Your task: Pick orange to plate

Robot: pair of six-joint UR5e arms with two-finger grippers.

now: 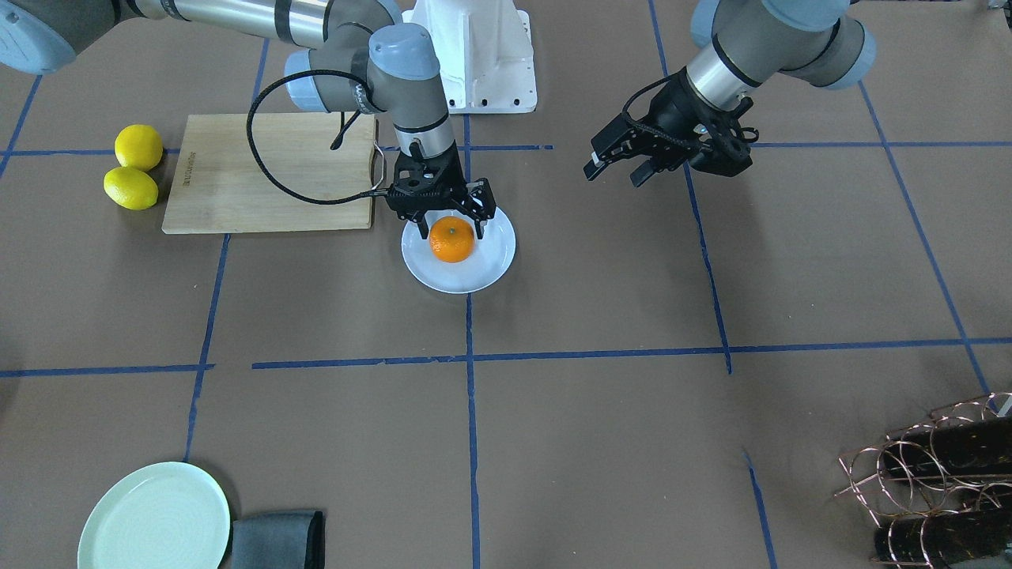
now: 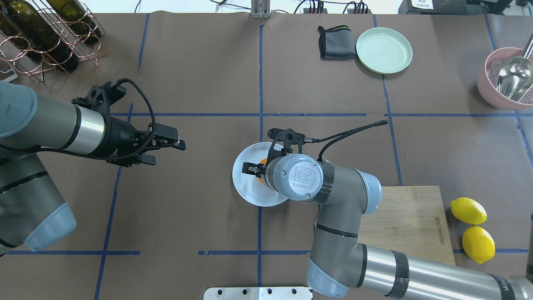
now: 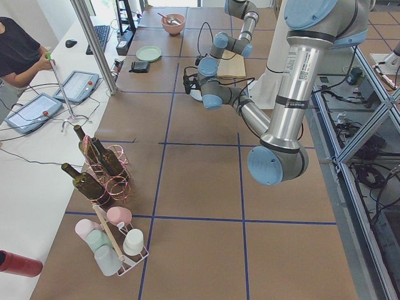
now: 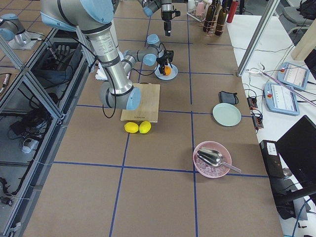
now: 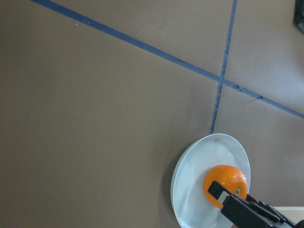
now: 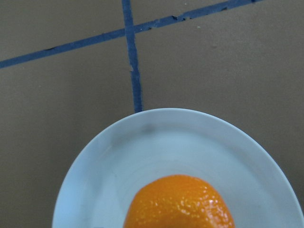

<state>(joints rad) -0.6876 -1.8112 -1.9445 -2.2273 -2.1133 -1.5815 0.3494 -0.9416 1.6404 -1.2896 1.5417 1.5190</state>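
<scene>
Wooden board [image 2: 410, 221]: lying nearest my base, at its 2 o'clock, counting 12 o'clock as straight across the table from me.
Two lemons [image 2: 468, 211]: sitting side by side just off the board's 3 o'clock edge.
My right gripper [image 1: 451, 227]: hanging straight down over the plate, its fingers [image 1: 479, 221] spreading wider than the fruit and standing either side of it. I am gripping nothing there.
The orange [image 1: 452, 242]: resting on the plate, a little toward its 6 o'clock side, stem dot facing up.
The plate [image 1: 494, 265]: sitting on the brown paper at my 12 o'clock, over a blue tape line.
My left gripper [image 2: 166, 152]: hovering well apart at the plate's 9 o'clock, jaws parted and carrying nothing.
Grey cloth [image 2: 335, 41] and green plate [image 2: 384, 50]: lying side by side, far off at 1 o'clock.
Pink bowl [image 2: 489, 89]: holding a metal scoop [image 2: 514, 77] at the far 2 o'clock edge.
Bottle rack [image 2: 50, 37]: standing at the far 11 o'clock corner.
</scene>
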